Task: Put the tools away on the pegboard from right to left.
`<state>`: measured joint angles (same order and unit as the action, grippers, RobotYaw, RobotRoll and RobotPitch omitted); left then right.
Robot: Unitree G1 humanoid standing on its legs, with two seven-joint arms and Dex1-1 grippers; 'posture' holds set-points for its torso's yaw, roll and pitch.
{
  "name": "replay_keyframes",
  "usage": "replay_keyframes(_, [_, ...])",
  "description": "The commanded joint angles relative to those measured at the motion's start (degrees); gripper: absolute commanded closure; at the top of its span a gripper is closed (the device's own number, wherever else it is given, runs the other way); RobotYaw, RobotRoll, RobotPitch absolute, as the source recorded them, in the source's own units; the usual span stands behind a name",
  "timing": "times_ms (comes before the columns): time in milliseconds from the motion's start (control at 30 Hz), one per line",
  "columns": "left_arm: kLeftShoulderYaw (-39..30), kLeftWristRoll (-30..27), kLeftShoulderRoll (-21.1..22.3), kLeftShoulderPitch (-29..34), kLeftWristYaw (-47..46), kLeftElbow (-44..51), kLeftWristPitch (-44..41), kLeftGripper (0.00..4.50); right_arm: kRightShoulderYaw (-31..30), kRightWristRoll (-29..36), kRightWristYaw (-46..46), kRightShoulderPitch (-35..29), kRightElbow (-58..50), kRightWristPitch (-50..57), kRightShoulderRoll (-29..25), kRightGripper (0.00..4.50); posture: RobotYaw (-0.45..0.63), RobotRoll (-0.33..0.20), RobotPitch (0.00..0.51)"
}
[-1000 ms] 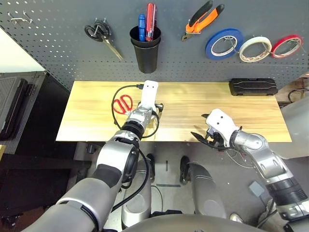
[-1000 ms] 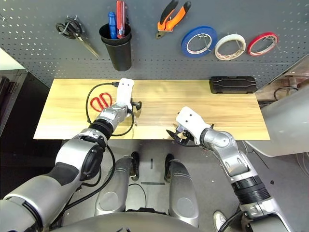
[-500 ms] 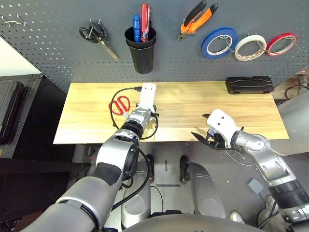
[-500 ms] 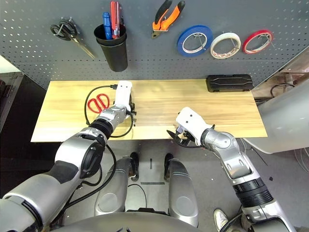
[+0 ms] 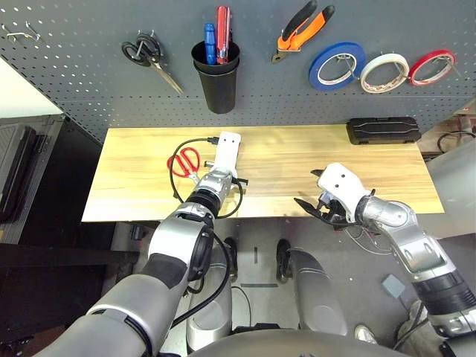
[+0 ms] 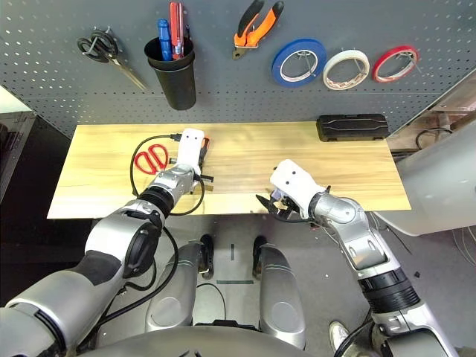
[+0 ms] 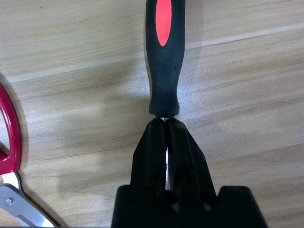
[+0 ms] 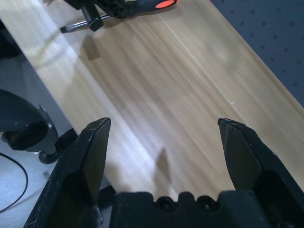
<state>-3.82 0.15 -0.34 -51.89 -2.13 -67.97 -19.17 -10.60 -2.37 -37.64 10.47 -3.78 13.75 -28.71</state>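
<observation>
1. The left gripper (image 7: 165, 124) rests low over the wooden tabletop (image 5: 134, 201), its fingers pressed together around the thin metal shaft of the screwdriver (image 7: 163, 52), just below the orange-and-black handle.
2. The red-handled scissors (image 5: 187, 161) lie flat on the tabletop just beside that gripper, on its left.
3. The right gripper (image 8: 164, 142) hovers at the near edge of the tabletop, well apart from the tools, with its fingers spread wide and nothing between them.
4. On the pegboard (image 5: 74, 82) hang the pliers (image 5: 301, 30) and the cream-white tape roll (image 5: 384, 73), between a blue roll (image 5: 335, 65) and a red roll (image 5: 431, 67).
5. The left wrist view shows the grip on the shaft; from the head views the white wrist housing covers it.
6. The screwdriver's tip is hidden behind the closed fingers, and only part of the scissors' loop and blade shows in the left wrist view; the contents of the black cup (image 5: 222, 82) seem to be other handled tools.
</observation>
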Motion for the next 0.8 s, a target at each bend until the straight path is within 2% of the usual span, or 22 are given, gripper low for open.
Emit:
replay_keyframes(33, [-0.7,-1.2,-0.4,2.8,0.5,5.2,-3.1,4.46,-0.7,0.0,-0.6,0.3,2.8,-1.6,0.4,0.00,0.10,0.000,0.264])
replay_keyframes(200, [-1.4,-3.7,-1.1,11.3,-0.5,27.0,-14.0,4.46,-1.0,-0.1,-1.2,2.5,6.6,-4.0,0.9,0.00,0.14,0.000,0.266])
replay_keyframes(433, [-5.6,-7.6,-5.3,23.4,-5.6,58.6,-29.2,4.46,-1.0,-0.2,-2.2,6.3,13.0,-7.7,1.5,0.00,0.19,0.000,0.267])
replay_keyframes(567, [-7.8,-8.1,-7.3,26.9,-8.6,68.9,-35.1,4.46,-1.1,-0.4,-2.9,8.2,16.2,-9.8,1.5,0.00,0.22,0.000,0.268])
replay_keyframes(800, [-12.4,-9.7,-9.6,30.3,-12.5,81.2,-38.4,4.46,-1.1,-0.3,-4.4,12.2,21.9,-13.8,2.1,0.00,0.28,0.000,0.269])
